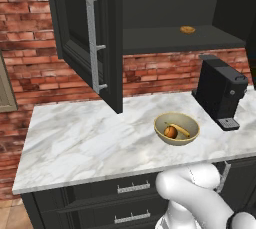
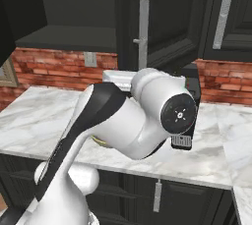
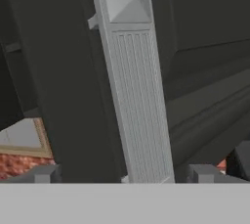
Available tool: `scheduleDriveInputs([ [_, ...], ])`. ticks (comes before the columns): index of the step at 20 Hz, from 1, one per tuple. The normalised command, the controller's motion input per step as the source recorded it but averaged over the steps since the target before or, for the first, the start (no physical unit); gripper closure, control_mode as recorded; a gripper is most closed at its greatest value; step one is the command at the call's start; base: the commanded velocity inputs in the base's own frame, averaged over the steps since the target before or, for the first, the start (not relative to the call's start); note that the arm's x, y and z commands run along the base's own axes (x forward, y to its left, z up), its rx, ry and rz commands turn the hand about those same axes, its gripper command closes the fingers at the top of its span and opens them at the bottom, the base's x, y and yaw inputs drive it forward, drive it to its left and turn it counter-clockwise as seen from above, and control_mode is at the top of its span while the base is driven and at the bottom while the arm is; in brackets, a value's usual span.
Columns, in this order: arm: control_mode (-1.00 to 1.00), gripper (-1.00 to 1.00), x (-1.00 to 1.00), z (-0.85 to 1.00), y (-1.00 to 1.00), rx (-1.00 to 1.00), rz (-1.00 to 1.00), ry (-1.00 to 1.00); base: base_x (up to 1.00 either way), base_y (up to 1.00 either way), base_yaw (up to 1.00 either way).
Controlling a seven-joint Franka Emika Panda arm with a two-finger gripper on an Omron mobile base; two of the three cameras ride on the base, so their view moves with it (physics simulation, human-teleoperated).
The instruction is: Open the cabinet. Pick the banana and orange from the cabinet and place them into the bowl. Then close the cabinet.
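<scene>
The cabinet [image 1: 150,18] stands open, both doors swung out above the bench [image 1: 90,138]. Dead ahead of the claw [image 3: 124,179] and very close runs a door's silver bar handle [image 3: 136,96], its long axis crossing between the two fingertips [image 3: 46,173], which stand wide apart on either side of it, gripping nothing. Judging by this, closing the door comes next. The bowl [image 1: 176,128] on the bench holds the banana [image 1: 181,130] and the orange [image 1: 170,132]. An orange-brown lump [image 1: 187,29] lies on the shelf.
</scene>
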Motion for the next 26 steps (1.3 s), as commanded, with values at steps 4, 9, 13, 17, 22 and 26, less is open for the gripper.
scheduleDriveInputs([
  [4, -1.00, -1.00, 1.00, -0.37, 0.73, 0.00, -0.23, -0.09, 0.00, 0.00, 0.00],
  [9, -1.00, -1.00, 1.00, -0.38, 0.46, 0.00, -0.19, -0.04, 0.00, 0.00, 0.00],
  [13, -1.00, -1.00, 1.00, -0.45, 0.26, 0.00, -0.12, 0.00, 0.00, 0.00, 0.00],
  [17, -1.00, -1.00, 1.00, -0.45, 0.05, 0.03, -0.06, 0.02, 0.00, 0.00, 0.00],
  [22, -1.00, -1.00, 1.00, -0.33, 0.00, 0.01, -0.02, 0.03, 0.00, 0.00, 0.00],
  [26, -1.00, -1.00, 1.00, -0.27, 0.00, 0.00, -0.04, 0.04, 0.00, 0.00, 0.00],
])
